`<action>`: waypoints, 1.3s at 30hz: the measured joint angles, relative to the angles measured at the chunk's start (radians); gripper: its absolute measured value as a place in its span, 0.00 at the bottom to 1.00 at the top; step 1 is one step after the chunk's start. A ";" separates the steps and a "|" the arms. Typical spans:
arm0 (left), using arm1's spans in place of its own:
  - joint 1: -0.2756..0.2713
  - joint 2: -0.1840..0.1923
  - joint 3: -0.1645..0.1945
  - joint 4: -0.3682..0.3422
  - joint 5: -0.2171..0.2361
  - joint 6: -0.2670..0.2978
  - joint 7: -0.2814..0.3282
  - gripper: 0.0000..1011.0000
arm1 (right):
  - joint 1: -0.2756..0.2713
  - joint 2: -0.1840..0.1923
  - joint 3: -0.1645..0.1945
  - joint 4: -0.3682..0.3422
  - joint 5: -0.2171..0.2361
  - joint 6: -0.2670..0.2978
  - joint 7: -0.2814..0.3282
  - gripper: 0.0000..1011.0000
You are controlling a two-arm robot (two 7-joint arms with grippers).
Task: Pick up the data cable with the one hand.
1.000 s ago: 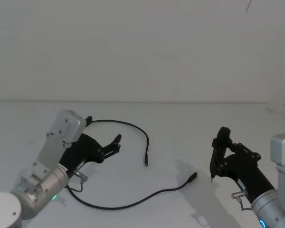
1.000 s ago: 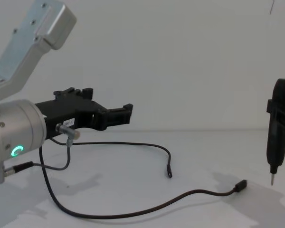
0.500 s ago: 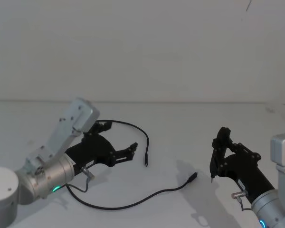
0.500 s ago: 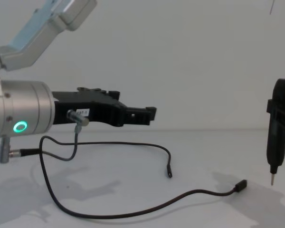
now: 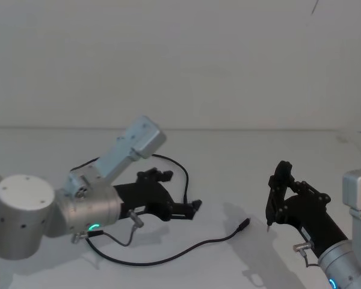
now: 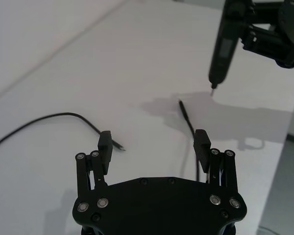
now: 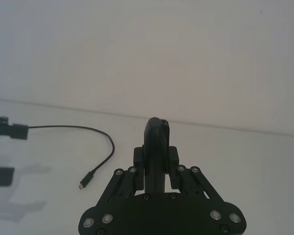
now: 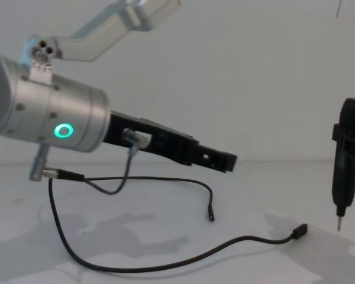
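Left gripper (image 6: 153, 141): the fingers are set wide apart and nothing is held. It is carried well above the table (image 5: 240, 156), pointing to the right and slightly down.
Change noted: within the last second the left arm is seen to have swung to the right and somewhat back toward the robot, from the cable's left loop to a place over its two ends.
Data cable (image 8: 136, 271): it is found lying flat on the table, untouched. One plug (image 6: 118, 146) is seen just beside an open finger in the left wrist view; the other plug (image 5: 243, 224) lies farther toward the right arm.
Bearing on task: the approach is judged still under way. Lowering and closing are not yet done.
Right gripper (image 7: 156, 161): it is parked at the right, clamped on a slim black tool (image 8: 345, 160) held upright, tip close over the table.
Surroundings: a short grey wire (image 8: 115, 189) hangs from the left wrist above the cable and is not to be mistaken for it.
Obstruction: nothing is seen between the jaws and the cable. The thin cable, lying flush on the table, is judged hard to catch, and the tool tip stands near the farther plug.
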 joint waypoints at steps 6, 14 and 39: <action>-0.047 -0.019 0.045 0.021 0.004 0.073 -0.013 0.99 | 0.000 0.000 0.000 0.000 0.000 0.000 0.000 0.28; -0.093 -0.045 0.096 0.055 0.026 0.142 -0.021 0.99 | 0.000 0.000 0.000 0.000 0.000 0.000 0.000 0.28; -0.143 -0.115 0.148 0.162 0.053 0.225 -0.035 0.99 | 0.000 0.000 0.000 0.000 0.000 0.000 0.000 0.28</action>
